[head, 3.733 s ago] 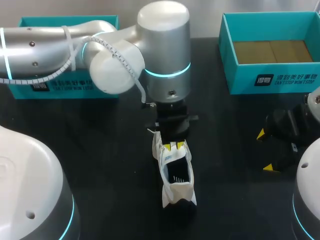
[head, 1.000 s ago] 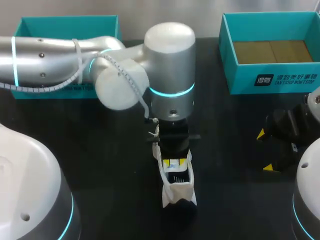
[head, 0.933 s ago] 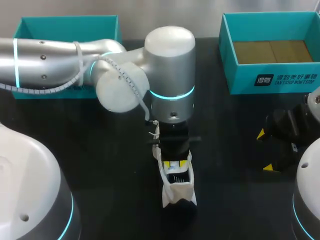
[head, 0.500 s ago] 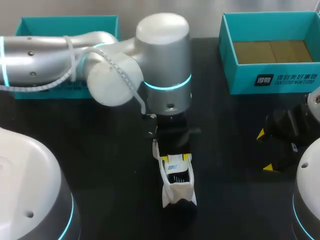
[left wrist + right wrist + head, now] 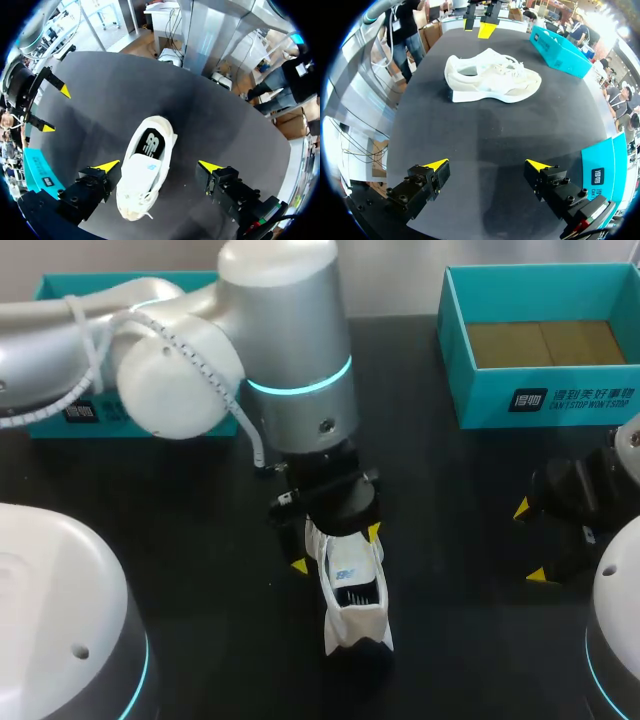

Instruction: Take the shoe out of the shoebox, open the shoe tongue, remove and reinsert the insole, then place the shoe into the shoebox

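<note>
While my left arm comes in from the upper left and bends down over the middle of the table [image 5: 450, 490], its end effector [image 5: 336, 549] hangs just over the one white shoe [image 5: 352, 592]. Its fingers are spread wide to either side, not closed on the shoe. The shoe stands on its sole in the lower middle of the head view. My right end effector [image 5: 529, 542] sits at the right edge, well apart, equally wide open and empty. I count two teal shoeboxes, one upper left [image 5: 70, 284] and one upper right [image 5: 490, 405]. Each has a dark label with white print on its front wall.
</note>
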You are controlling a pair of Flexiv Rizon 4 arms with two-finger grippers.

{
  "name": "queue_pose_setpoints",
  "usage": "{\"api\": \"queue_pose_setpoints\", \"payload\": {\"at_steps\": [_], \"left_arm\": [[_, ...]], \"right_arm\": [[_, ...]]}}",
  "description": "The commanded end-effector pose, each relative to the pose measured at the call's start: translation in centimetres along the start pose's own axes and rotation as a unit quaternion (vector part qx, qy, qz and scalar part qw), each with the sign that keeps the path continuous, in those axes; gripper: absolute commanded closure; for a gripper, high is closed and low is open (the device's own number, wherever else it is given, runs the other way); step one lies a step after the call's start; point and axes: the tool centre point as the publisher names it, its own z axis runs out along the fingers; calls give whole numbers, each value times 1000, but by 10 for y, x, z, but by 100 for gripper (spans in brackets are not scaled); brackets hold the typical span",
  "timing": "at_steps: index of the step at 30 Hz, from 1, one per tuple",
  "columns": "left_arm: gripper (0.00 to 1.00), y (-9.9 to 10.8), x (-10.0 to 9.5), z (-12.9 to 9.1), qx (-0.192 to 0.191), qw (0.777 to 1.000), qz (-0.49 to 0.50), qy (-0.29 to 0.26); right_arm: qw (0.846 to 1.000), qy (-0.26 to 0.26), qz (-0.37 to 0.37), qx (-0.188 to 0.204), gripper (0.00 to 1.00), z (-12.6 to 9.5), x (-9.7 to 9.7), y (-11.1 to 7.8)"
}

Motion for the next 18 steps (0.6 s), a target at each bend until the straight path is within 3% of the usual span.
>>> {"api": "queue_pose_setpoints", "payload": {"at_steps": [1, 6, 9, 11, 14, 17, 18], "left_arm": [[0, 2, 8, 0, 1, 1000, 2, -13], [0, 2, 8, 0, 1, 1000, 2, -13], [0, -13, 16, 1, -10, 997, -76, -7], [0, -19, 20, -1, 6, 992, -122, -1], [0, -29, 28, -4, 38, 975, -216, 14], [0, -34, 37, -12, 55, 943, -327, 12], [0, -34, 37, -12, 55, 943, -327, 12]], "right_arm": [[1000, -1, 0, 2, 0, 0, 1, 1], [1000, -1, 0, 2, 0, 0, 1, 1], [1000, -1, 0, 2, 0, 0, 1, 1], [1000, -1, 0, 2, 0, 0, 1, 1], [1000, -1, 0, 2, 0, 0, 1, 1], [1000, -1, 0, 2, 0, 0, 1, 1], [1000, -1, 0, 2, 0, 0, 1, 1]]}}
